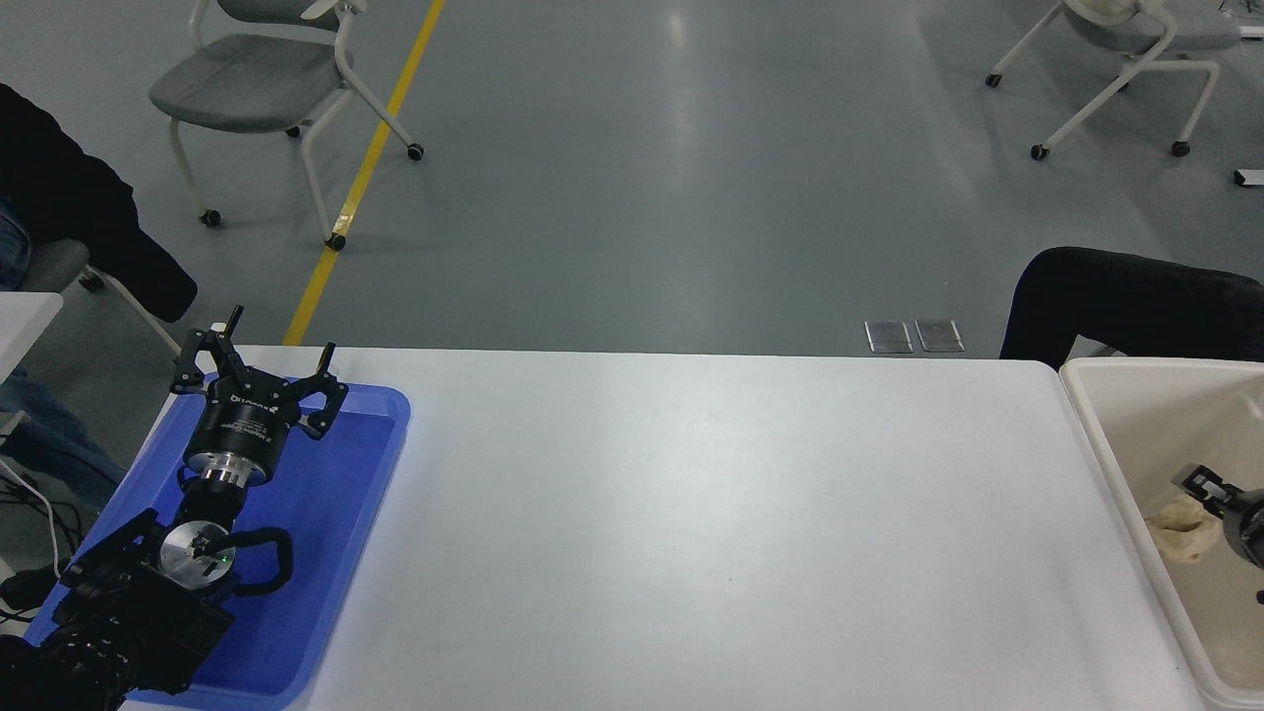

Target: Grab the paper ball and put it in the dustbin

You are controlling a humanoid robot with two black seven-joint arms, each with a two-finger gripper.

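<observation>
The paper ball (pixel 1180 530), a tan crumpled wad, is inside the cream dustbin (pixel 1096 434) at the table's right end, close to the bin's left wall. My right gripper (pixel 1213 494) reaches in from the right edge, just above and to the right of the ball and against it. Most of that gripper is cut off by the picture's edge, so its hold on the ball is unclear. My left gripper (pixel 267 360) is parked open over the blue tray (pixel 355 494) at the lower left, holding nothing.
A person's dark sleeve (pixel 1126 301) lies behind the dustbin at the table's far right corner. Wheeled chairs (pixel 267 89) stand on the grey floor beyond the table. A dark jacket (pixel 79 227) hangs on a seat at the far left.
</observation>
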